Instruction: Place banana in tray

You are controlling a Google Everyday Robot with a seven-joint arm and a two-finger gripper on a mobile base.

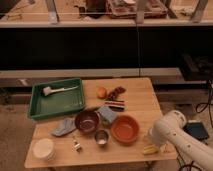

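The banana [150, 149] is small and pale yellow and lies on the wooden table's front right corner, right of the orange-brown bowl [125, 129]. The dark-green tray [37, 107] sits at the table's back left with a white-handled brush [60, 90] in it. My white arm [170, 131] reaches in from the right. My gripper [153, 142] is at the arm's low end, right above the banana and mostly hidden by the arm.
A purple bowl [87, 121], a metal cup [101, 137], a grey cloth [63, 128] and a white stack of dishes [43, 148] stand along the front. An orange fruit [102, 92], dark snack packets [116, 98] and a pale sponge [107, 114] lie mid-table.
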